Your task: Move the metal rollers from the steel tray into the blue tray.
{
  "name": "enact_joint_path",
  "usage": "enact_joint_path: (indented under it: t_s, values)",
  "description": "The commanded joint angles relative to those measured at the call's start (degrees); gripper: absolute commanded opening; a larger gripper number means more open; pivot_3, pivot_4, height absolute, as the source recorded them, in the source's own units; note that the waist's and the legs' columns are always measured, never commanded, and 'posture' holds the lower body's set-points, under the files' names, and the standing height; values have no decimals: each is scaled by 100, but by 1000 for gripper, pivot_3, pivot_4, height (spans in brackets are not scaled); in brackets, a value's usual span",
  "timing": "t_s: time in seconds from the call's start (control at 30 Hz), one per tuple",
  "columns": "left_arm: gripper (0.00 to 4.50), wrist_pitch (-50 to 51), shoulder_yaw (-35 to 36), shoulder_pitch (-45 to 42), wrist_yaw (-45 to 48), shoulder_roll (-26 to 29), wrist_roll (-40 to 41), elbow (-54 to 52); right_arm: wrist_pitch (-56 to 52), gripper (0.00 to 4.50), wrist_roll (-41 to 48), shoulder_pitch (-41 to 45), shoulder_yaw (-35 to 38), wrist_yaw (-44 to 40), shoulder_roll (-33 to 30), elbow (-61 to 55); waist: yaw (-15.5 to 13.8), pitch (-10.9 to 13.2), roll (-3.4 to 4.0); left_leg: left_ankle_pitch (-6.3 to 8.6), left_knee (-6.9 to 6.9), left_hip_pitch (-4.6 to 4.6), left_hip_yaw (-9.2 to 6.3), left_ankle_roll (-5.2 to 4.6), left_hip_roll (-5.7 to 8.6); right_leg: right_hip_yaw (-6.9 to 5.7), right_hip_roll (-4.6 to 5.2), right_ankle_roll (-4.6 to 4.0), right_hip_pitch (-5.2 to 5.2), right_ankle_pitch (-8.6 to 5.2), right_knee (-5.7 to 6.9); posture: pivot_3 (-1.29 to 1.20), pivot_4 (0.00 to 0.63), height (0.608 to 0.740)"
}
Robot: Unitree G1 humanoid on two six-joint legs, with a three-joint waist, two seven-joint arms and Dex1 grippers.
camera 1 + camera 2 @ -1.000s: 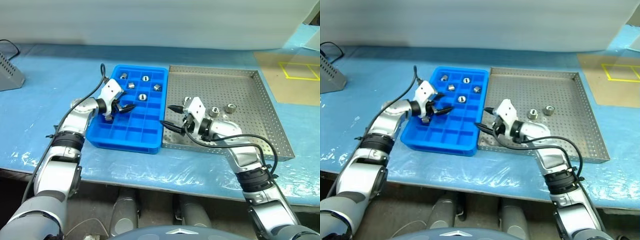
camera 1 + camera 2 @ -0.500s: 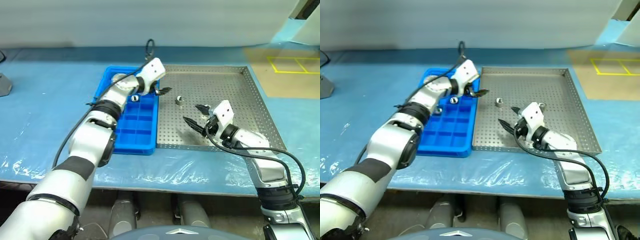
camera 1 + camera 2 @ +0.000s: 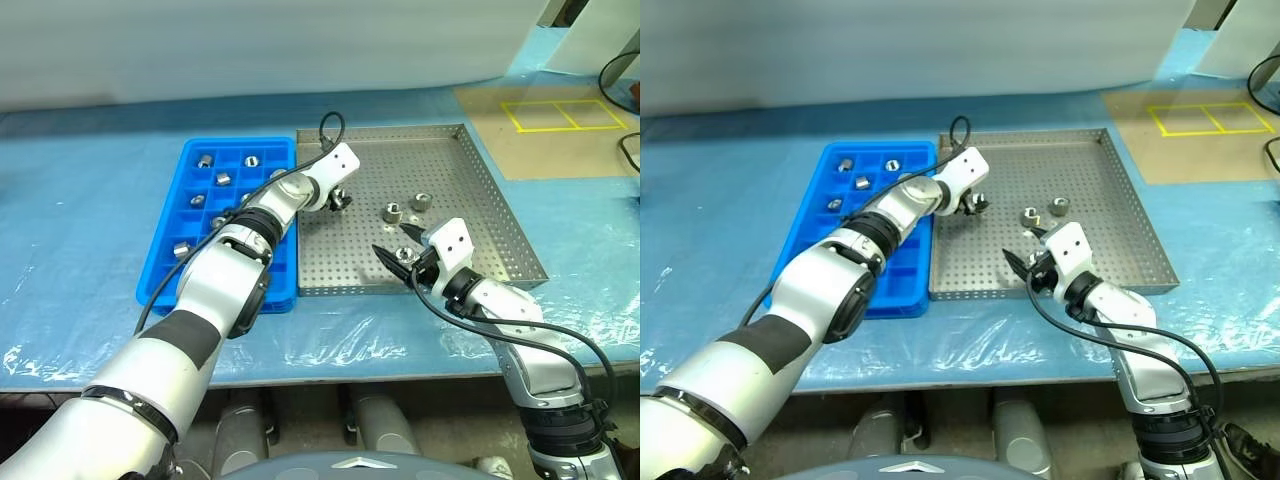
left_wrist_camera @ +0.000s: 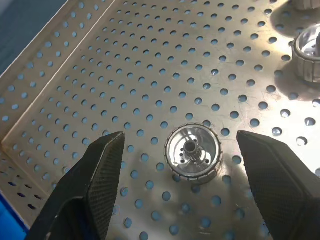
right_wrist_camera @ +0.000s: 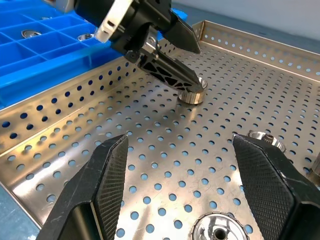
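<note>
1. On the blue-covered desk [image 3: 80, 210] I am watching the blue tray [image 3: 165, 265] lying to the left, with the steel tray [image 3: 480, 180] just beside it on the right, their long sides meeting.
2. I am counting at least seven metal rollers [image 3: 205, 160] sitting in separate compartments in the blue tray.
3. I am holding the left pincer [image 3: 343, 200] over the far-left part of the steel tray, its fingers [image 4: 102, 170] spread wide on either side of one roller [image 4: 193, 152] standing on the perforated sheet; nothing is gripped.
4. In the right wrist view I am seeing one left finger tip reaching right beside that roller [image 5: 192, 92]; I cannot tell whether it is touching.
5. I am keeping the right pincer [image 3: 400, 250] open and empty above the near middle of the steel tray, with another roller [image 5: 216, 231] lying just below it.
6. Two more rollers [image 3: 393, 211] are lying side by side near the middle of the steel tray, slightly apart.
</note>
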State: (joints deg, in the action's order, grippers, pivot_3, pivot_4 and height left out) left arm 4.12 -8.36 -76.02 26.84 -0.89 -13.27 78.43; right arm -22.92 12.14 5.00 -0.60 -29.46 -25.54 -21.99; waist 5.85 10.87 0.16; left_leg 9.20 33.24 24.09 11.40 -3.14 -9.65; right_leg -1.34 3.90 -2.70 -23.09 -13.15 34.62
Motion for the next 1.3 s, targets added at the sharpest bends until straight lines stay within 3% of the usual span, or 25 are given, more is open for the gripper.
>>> enact_joint_path:
  t_s: [0.03, 0.2, 0.27, 0.4, 0.53, 0.67, 0.87, 1.03, 1.3]
  values:
    - [3780, 102, 99, -65, -206, -67, -7, -53, 83, 3383, -6, 81, 16, 65, 41, -175, 28, 0, 0, 1, 1, 1, 0, -2, 1, 0, 1, 0, 0, 0, -1, -596, 150, 740]
    - [3780, 23, 57, -71, -427, -136, -161, -67, 159, 3383, -75, 70, -42, 85, 83, -75, 110, 0, 0, 3, 1, 7, 0, -7, 6, -5, 8, 1, 0, -1, -6, -603, 150, 740]
    - [3780, -311, 182, -156, -108, -193, -11, -152, 165, 3383, -76, 39, -36, 101, 116, -89, 138, 0, 0, 5, 1, 9, 0, -10, 8, -5, 9, 1, 1, -1, -8, -605, 150, 740]
    - [3780, -1075, 447, -166, 2055, -237, 577, -508, 70, 3383, 94, -94, 161, 199, 215, -235, 134, 1, -1, 7, -1, 14, -1, -14, 11, -10, 16, 2, 1, -1, -15, -605, 150, 740]
    - [3780, -1082, 204, -5, 2974, 78, 424, -560, -246, 3383, 774, -274, 986, 274, 236, -655, 157, 1, 0, 14, -1, 17, 3, -28, 20, -10, 29, 6, 1, -3, -17, -603, 150, 740]
    - [3780, -1416, 60, 344, 4031, 299, 480, -734, -675, 3383, 1305, -1038, 1631, -142, -275, -1070, 131, 0, 1, 15, -4, 0, 3, -29, 20, -10, 30, 10, 15, -6, -19, -606, 150, 740]
    - [3780, -1434, -169, 510, 3525, -81, 240, -611, -1051, 3383, 2086, -1429, 2548, -225, -611, -1394, 120, 1, 2, 20, -1, 4, 7, -35, 36, -11, 48, 12, 21, -7, -25, -619, 150, 740]
    - [3780, -1480, -212, 561, 3525, -496, 220, -602, -1142, 3383, 2017, -1605, 2372, -86, -690, -1601, 173, -2, 7, 38, -3, -4, 6, -43, 41, -13, 52, 15, 53, -5, -73, -654, 150, 740]
    - [3780, -1569, -488, 695, 3543, -392, -27, -498, -1073, 3383, 1857, -1866, 2125, 217, -538, -1787, 447, -5, 13, 37, -15, 5, 5, -64, 41, -26, 51, 25, 50, -8, -87, -690, 150, 740]
